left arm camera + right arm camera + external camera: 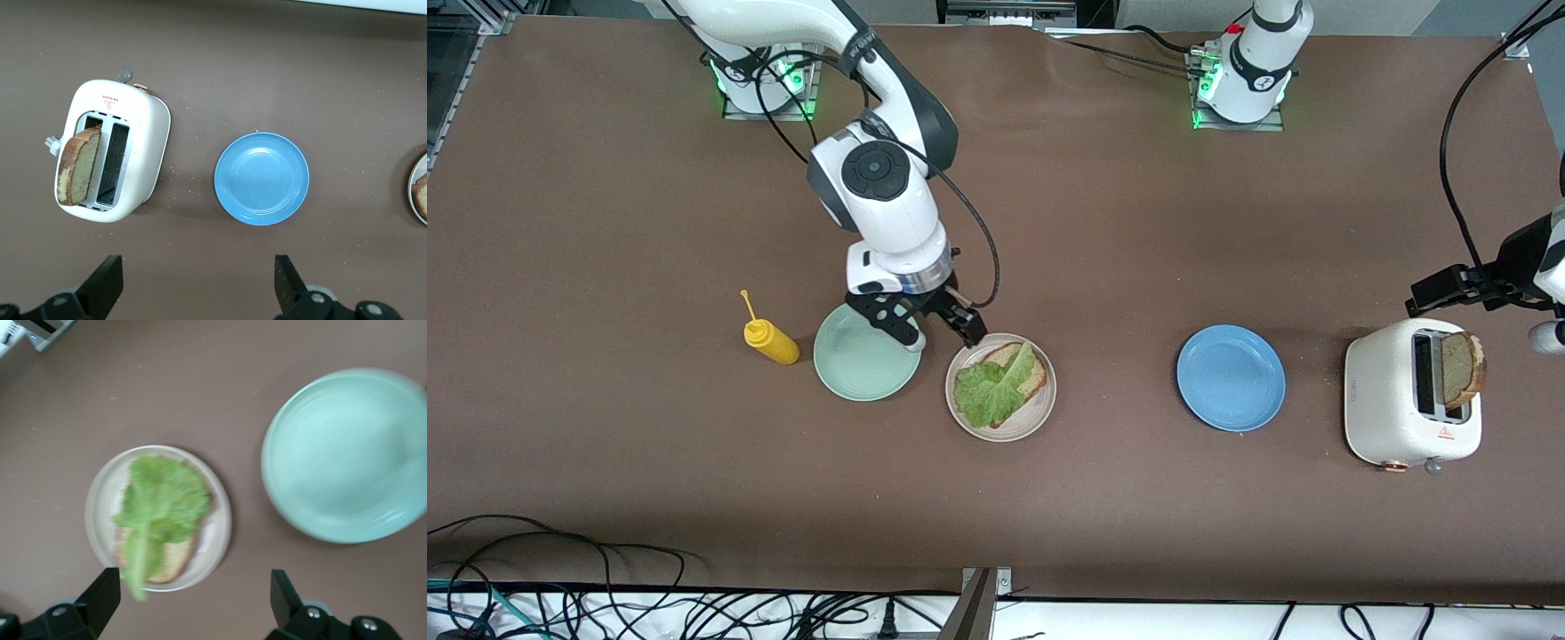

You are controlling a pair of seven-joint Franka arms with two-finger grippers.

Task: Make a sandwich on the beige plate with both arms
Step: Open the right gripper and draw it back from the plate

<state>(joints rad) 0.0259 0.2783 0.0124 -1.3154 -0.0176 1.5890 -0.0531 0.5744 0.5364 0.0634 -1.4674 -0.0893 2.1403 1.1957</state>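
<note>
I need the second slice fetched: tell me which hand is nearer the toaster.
Left. The left hand hangs open above the table beside the toaster, which holds a bread slice. The right hand is open over the beige plate, toward the right arm's end.

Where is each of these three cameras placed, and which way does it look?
Front view: high across the table, facing both arms; right gripper open over the beige plate.
Left wrist view: on the left arm, looking down at the toaster and blue plate; its open left gripper shows.
Right wrist view: on the right arm, looking down at lettuce on bread, and the green plate.
Shared: every view shows the beige plate.
</note>
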